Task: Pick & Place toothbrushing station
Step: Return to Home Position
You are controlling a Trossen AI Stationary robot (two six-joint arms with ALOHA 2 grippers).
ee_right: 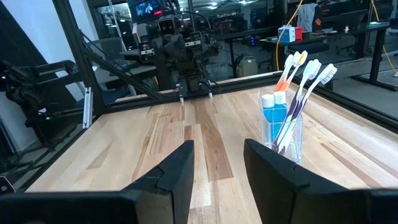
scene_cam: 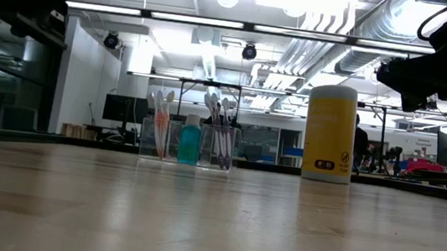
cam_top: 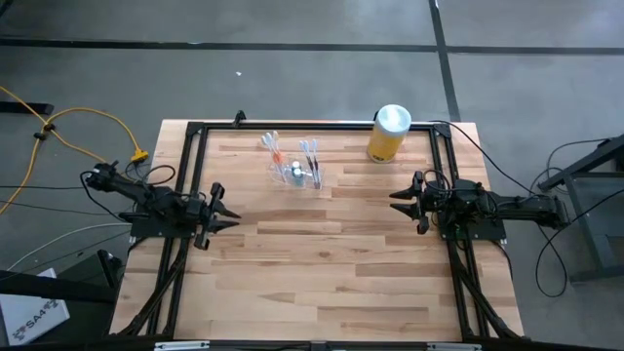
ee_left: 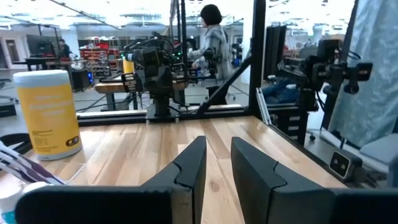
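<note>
The toothbrushing station (cam_top: 295, 172) is a clear plastic holder standing upright on its base on the table's far middle. It holds several toothbrushes and two small blue bottles. It also shows in the low view (scene_cam: 190, 143) and the right wrist view (ee_right: 283, 134). My left gripper (cam_top: 226, 213) hovers open near the table's left edge, fingers pointing right. My right gripper (cam_top: 400, 203) hovers open near the right edge, fingers pointing left. Both are empty and apart from the station.
A yellow canister (cam_top: 387, 135) with a white lid stands at the table's far right; it also shows in the low view (scene_cam: 329, 133) and the left wrist view (ee_left: 48, 114). A black frame (cam_top: 312, 126) runs along the table's edges. A person stands in the room beyond (ee_left: 211, 43).
</note>
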